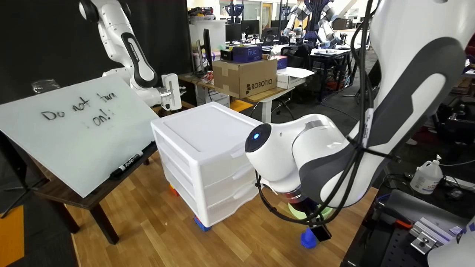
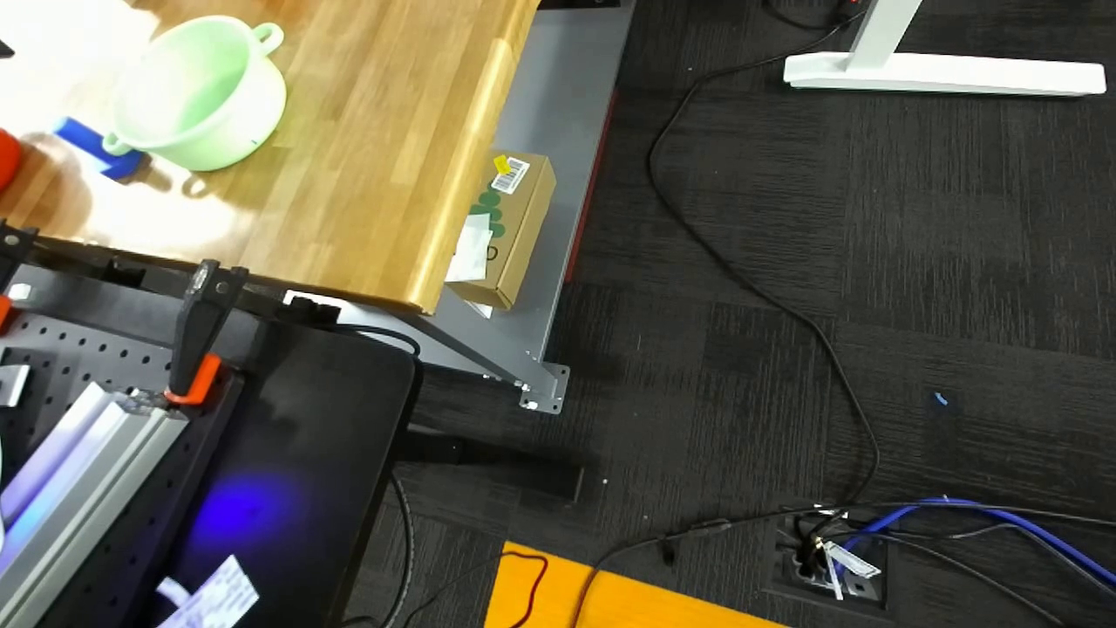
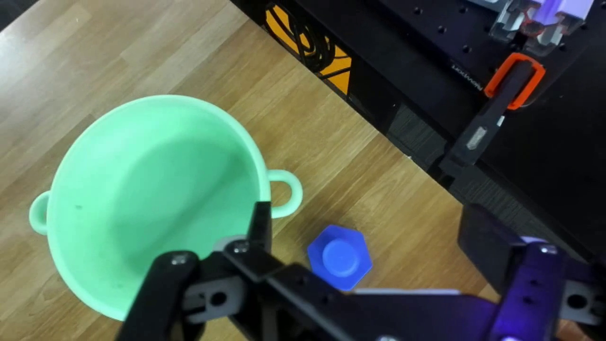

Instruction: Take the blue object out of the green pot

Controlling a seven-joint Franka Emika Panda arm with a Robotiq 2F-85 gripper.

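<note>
The green pot (image 3: 165, 189) is pale mint with two small handles. It stands on the wooden table, and its inside shows empty. It also shows in both exterior views (image 1: 296, 211) (image 2: 214, 131). The blue object (image 3: 340, 258) has a hexagonal base and a round top; it stands upright on the table outside the pot, near one handle. It also shows in both exterior views (image 1: 308, 239) (image 2: 98, 148). My gripper (image 3: 369, 213) is open and empty above the table, with the blue object below, between the fingers' lines. The left finger overlaps the pot's rim in the wrist view.
A white drawer unit (image 1: 226, 189) stands on the table beside the arm. A whiteboard (image 1: 74, 129) on a small dark stand is beyond it. A black bench (image 2: 314, 436) with an orange-handled clamp (image 2: 205, 340) borders the table edge. A red-orange item (image 2: 7, 159) lies near the blue object.
</note>
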